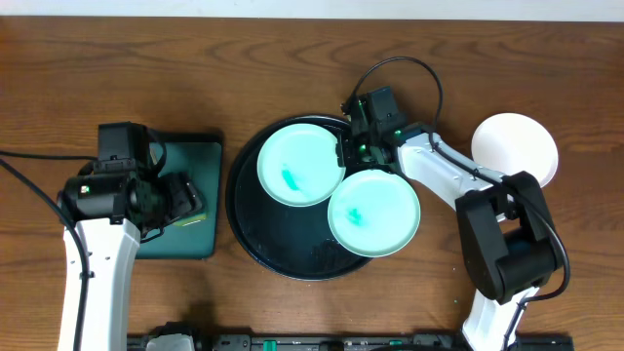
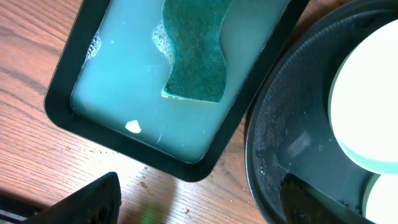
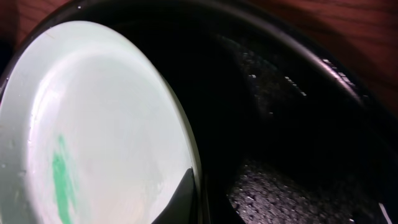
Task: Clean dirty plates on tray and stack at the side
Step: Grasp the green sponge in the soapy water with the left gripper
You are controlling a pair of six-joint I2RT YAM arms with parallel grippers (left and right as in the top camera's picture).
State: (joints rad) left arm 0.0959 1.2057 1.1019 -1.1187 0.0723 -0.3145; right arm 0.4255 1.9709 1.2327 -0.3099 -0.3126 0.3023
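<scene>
Where the right gripper (image 1: 353,148) meets the far rim of the tray (image 1: 255,244), its fingertips are hidden from overhead. Its jaws are pressed together at the edge of the far-left mint plate (image 1: 300,164), and whether any rim sits between them cannot be told. That plate, cut off in the wrist view, shows a green smear. A second mint plate (image 1: 373,213), also smeared, overhangs the tray's right rim. A white plate (image 1: 515,148) lies near the right edge of the table (image 1: 292,58). The left gripper (image 1: 183,198), spread and empty, hovers over a green tray (image 2: 68,93) of milky water holding a sponge (image 2: 196,50), its top cut off.
</scene>
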